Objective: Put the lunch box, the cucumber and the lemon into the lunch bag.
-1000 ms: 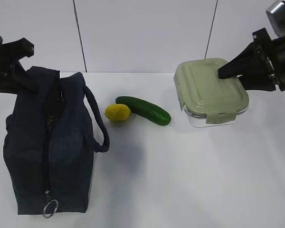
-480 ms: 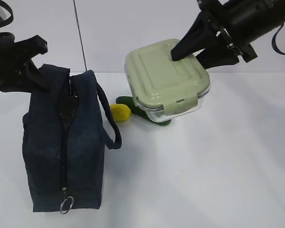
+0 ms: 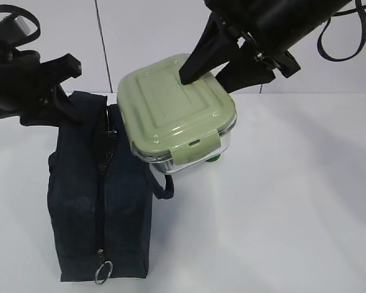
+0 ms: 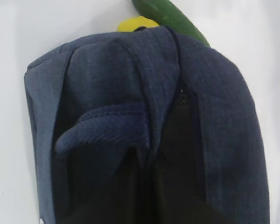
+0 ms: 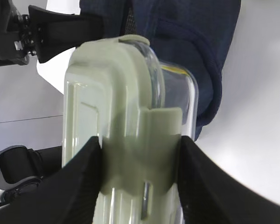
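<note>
The right gripper (image 5: 139, 175) clamps the clear glass, sage-lidded lunch box (image 3: 174, 116), raised beside the upright navy fabric lunch bag (image 3: 100, 201). The left gripper (image 3: 64, 91), closed, pinches the bag's far top. The yellow lemon (image 4: 137, 23) and green cucumber (image 4: 170, 17) lie behind the bag.

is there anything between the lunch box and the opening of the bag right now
Nothing visible blocks it. The right gripper holds the lunch box in the air beside the lunch bag, above its near handle. The left gripper holds the bag's far end up; its zipper gap looks narrow, and the opening's width cannot be judged.
</note>
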`<state>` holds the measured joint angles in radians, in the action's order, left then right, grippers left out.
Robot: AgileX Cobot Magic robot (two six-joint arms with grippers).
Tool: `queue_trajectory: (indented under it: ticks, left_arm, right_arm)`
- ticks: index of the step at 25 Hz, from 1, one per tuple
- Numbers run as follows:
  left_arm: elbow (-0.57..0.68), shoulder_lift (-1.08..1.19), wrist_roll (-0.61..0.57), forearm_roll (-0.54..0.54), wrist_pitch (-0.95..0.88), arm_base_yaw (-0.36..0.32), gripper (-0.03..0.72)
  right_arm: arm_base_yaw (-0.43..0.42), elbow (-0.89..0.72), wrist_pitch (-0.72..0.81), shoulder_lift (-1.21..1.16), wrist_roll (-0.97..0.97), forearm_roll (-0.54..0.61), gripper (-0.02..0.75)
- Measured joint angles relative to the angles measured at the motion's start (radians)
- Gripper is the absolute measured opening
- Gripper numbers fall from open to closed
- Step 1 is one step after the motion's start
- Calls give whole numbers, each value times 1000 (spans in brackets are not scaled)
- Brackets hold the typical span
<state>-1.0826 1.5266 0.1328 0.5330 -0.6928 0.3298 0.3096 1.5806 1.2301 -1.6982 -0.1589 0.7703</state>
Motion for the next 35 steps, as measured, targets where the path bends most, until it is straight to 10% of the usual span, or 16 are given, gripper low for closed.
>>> queue_trajectory:
  ticks: [35]
  left_arm:
    - [0,0,32,51,84,40,8]
  right_arm:
    - [159,187,-167,-223,172,-296,377]
